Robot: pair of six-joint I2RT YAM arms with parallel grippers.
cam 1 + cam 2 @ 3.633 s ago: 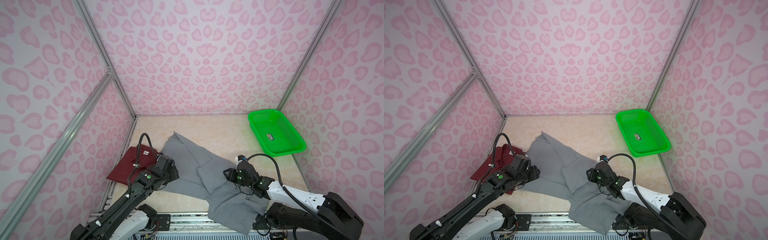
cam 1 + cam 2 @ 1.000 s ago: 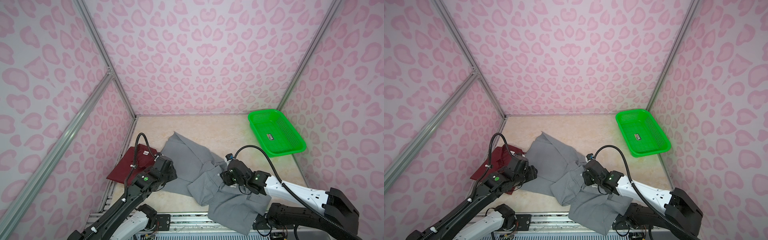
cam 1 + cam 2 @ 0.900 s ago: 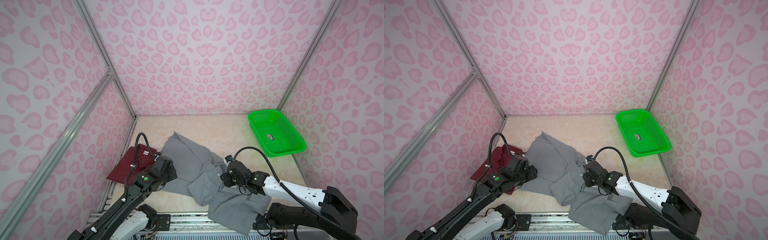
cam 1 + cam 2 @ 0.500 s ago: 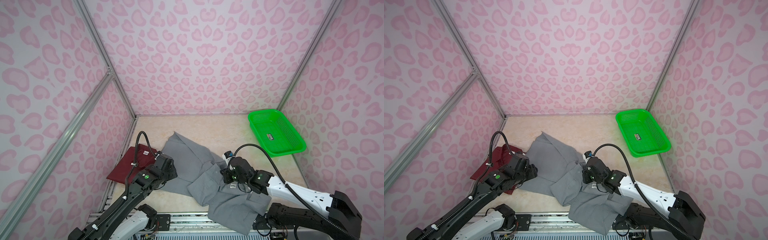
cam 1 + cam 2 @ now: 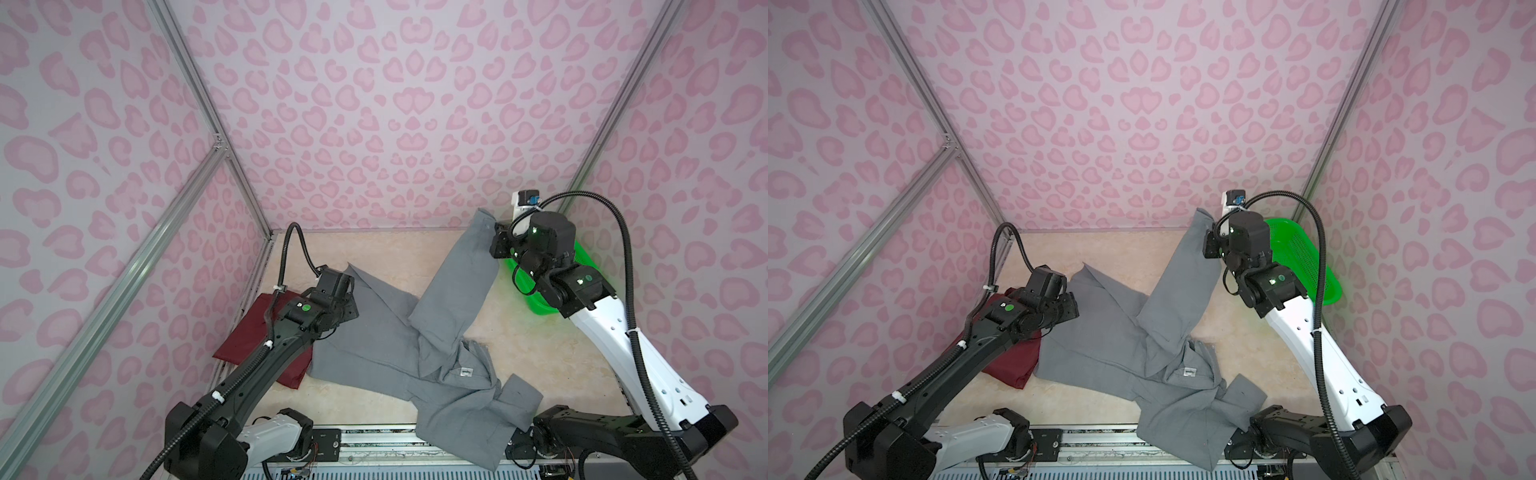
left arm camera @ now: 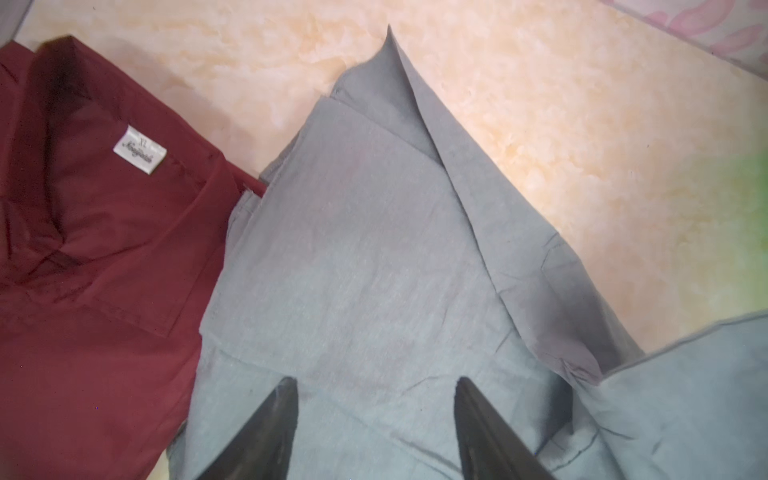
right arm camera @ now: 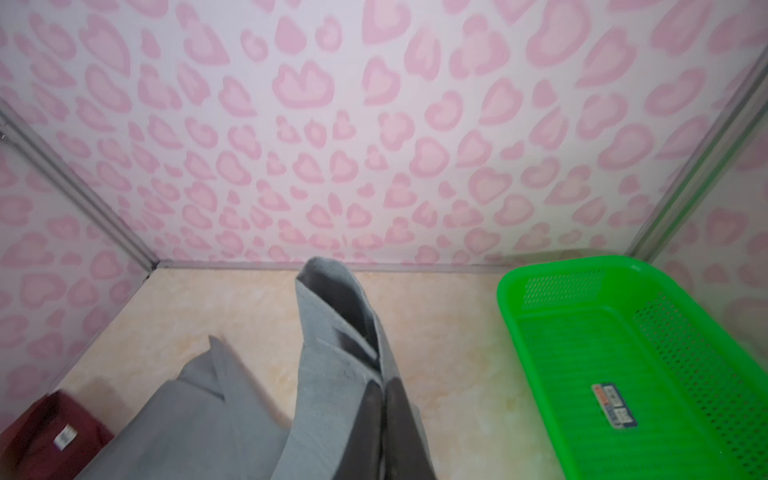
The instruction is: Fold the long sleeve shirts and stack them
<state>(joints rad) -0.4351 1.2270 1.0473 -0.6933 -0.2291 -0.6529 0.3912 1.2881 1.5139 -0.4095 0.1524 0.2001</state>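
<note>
Since the earlier frames the right gripper (image 5: 496,241) has swung up from the middle of the table (image 5: 395,253) toward the back wall (image 5: 374,124), drawing a sleeve (image 5: 457,286) of the grey shirt (image 5: 374,345) with it. Its 2 dark fingers (image 7: 372,424) are pressed together on the sleeve's end, and the cuff stands up past them as a soft folded tube. From there the sleeve hangs as a long flat band, sloping down to the shirt's body. The body lies rumpled on the table, a glossy cream surface with marble veining. In both top views the collar, with a small pale neck tag (image 5: 466,372), sits near the front edge, and part of the cloth drapes over that edge.

The left gripper (image 6: 376,380) has moved a little up and toward the back wall. It hovers low over the shirt's left part with its 2 tapered black fingers spread apart and nothing between them. The grey weave below is matt and lightly creased, ending in a sharp pointed corner. Just beside it, its edge meeting the grey cloth, lies the maroon shirt (image 6: 83,249), smooth and folded into a rectangle. Its white neck label (image 6: 140,149) shows under the collar.

Behind the raised gripper a bright green plastic basket (image 7: 582,365) with perforated walls and floor stands in the right back corner, a small sticker on its floor.
</note>
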